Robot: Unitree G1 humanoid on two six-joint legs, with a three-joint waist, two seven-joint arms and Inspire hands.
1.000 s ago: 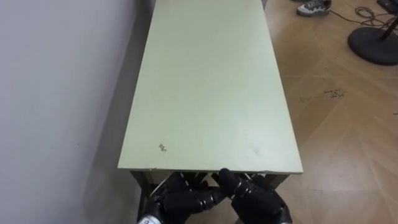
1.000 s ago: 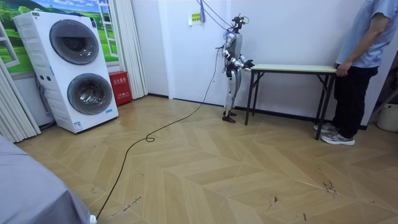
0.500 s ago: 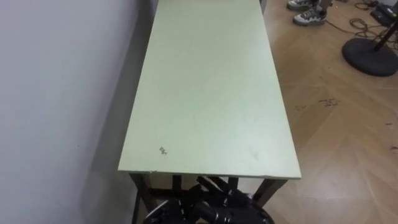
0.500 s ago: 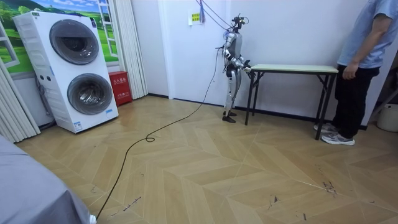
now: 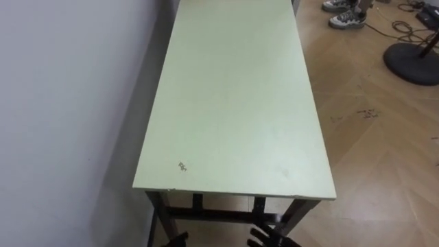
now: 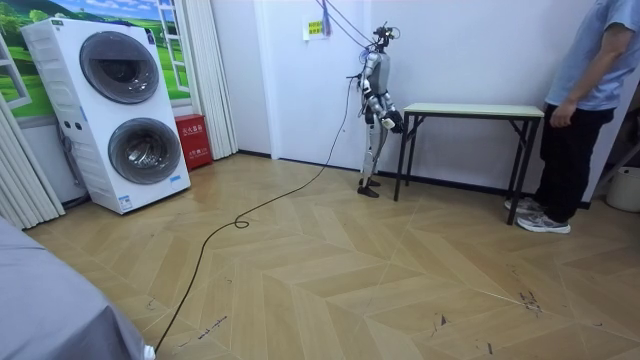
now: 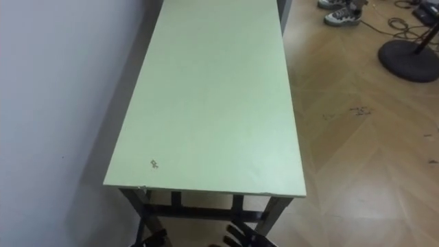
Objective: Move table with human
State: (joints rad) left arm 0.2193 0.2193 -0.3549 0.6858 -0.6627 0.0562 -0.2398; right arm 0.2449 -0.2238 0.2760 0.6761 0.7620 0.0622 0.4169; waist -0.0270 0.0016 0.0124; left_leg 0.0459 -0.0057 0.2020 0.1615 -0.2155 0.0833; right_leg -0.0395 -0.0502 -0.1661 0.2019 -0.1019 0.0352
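The pale-green rectangular table (image 5: 233,103) on dark metal legs stands just ahead of and above the left hand (image 5: 177,241) and right hand (image 5: 269,240). Neither holds it; relaxed or clenched, I cannot tell. Rigid, probably fairly heavy: grasp under its near short edge, by the corners.

Bright, even indoor light falls on the table (image 5: 233,103), its pale green top matt. Soft shadow fills the gap between the table and the wall (image 5: 68,103) left of it; deeper shade lies under its near edge; the floor (image 5: 370,137) right of it shines faintly
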